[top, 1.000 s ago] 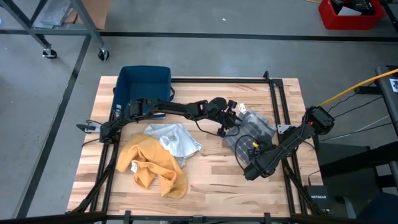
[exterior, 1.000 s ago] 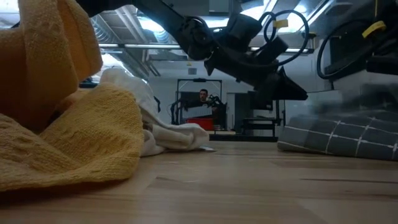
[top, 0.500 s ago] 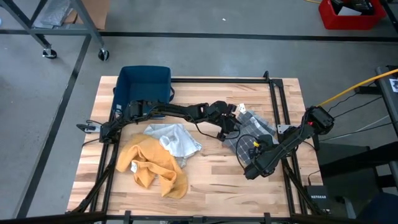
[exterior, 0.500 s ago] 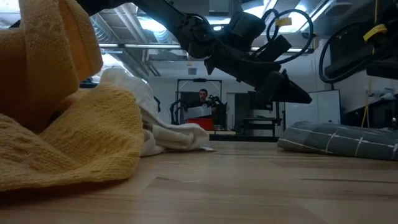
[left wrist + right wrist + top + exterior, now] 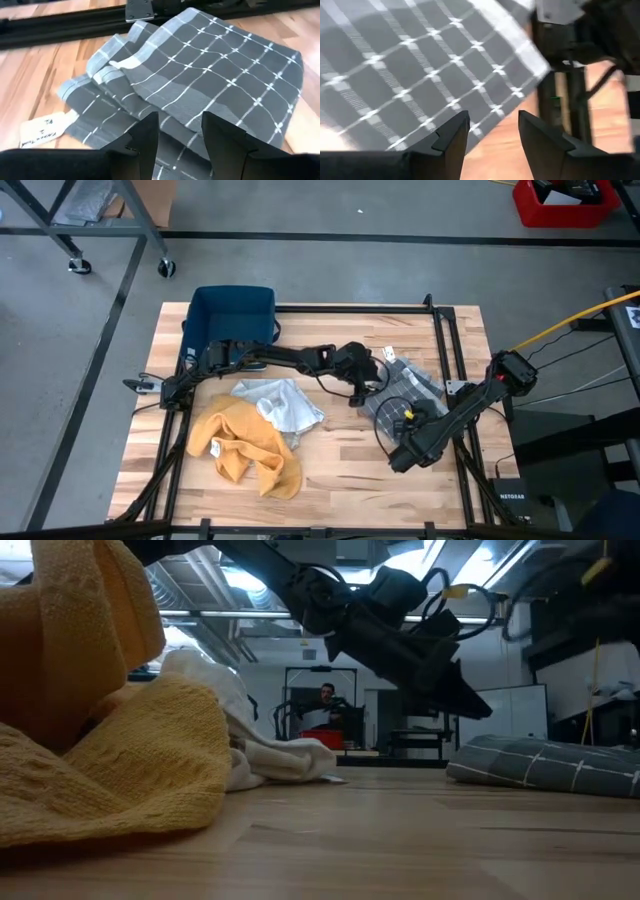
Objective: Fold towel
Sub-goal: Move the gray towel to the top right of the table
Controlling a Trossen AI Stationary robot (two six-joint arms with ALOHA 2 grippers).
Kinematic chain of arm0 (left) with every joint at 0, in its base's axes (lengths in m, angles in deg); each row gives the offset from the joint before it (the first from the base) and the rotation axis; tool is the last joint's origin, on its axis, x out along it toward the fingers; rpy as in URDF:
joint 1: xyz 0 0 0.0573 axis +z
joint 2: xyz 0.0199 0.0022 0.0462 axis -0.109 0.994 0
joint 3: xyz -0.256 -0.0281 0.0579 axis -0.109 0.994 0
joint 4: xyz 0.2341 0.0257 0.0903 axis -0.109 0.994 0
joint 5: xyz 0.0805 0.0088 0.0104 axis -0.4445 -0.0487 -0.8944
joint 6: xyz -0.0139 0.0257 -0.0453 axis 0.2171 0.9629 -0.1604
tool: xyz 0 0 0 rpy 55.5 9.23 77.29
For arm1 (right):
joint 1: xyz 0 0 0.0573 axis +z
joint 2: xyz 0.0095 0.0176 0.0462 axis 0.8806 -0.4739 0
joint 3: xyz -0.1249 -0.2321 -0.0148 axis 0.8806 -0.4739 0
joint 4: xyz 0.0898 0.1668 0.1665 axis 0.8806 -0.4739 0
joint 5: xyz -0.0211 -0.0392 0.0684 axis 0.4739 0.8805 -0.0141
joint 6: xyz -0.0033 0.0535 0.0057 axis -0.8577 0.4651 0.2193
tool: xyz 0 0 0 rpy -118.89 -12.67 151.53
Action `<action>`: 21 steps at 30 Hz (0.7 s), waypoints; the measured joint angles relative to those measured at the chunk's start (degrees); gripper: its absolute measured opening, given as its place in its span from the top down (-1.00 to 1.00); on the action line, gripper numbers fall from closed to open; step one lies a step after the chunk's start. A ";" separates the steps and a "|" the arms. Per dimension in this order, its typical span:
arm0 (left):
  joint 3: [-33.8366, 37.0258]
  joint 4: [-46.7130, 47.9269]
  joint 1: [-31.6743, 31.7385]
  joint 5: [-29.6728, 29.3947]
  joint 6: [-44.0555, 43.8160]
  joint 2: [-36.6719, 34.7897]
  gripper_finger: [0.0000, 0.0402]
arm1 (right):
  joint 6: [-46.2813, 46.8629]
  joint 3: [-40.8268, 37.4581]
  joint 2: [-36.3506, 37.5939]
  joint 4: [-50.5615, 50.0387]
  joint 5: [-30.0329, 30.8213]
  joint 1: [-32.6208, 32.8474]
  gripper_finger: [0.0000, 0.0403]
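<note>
The grey checked towel (image 5: pixel 408 392) lies folded flat on the table's right half, and shows in the low view as a flat grey slab (image 5: pixel 545 762). A paper tag (image 5: pixel 42 129) sticks out at one edge. My left gripper (image 5: pixel 366 385) hovers open just above the towel's left edge; its fingers (image 5: pixel 145 137) stand apart over the cloth. In the low view its tips (image 5: pixel 470 705) are clear of the towel. My right gripper (image 5: pixel 400 452) is open above the towel's near corner (image 5: pixel 420 65), its fingers (image 5: pixel 452 135) apart.
A crumpled yellow towel (image 5: pixel 245 445) and a pale grey cloth (image 5: pixel 282 404) lie on the table's left half. A blue bin (image 5: pixel 232 315) stands at the far left. A black frame rail (image 5: pixel 452 360) runs along the right side. A person (image 5: pixel 325 695) stands far behind.
The towel's right part, raised a second ago, has dropped and now lies flat. My left gripper has rolled about its own axis while staying over the towel's left edge.
</note>
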State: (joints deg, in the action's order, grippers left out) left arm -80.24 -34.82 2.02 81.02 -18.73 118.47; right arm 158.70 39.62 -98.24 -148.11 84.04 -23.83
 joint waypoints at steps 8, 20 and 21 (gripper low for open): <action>0.00 0.43 1.20 1.99 -0.52 -0.79 0.30 | -6.60 4.18 0.02 2.15 6.50 0.08 0.17; -0.07 8.16 6.20 3.79 2.58 -4.46 0.39 | -11.36 -3.86 -1.44 23.38 9.29 0.05 0.18; -0.07 7.02 6.73 5.18 2.36 -4.46 0.42 | -11.08 -4.44 -1.96 23.72 9.17 0.05 0.18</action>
State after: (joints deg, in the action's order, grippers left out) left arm -80.30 -27.79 8.75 86.19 -16.37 114.01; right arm 147.62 35.18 -100.20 -124.39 93.21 -23.78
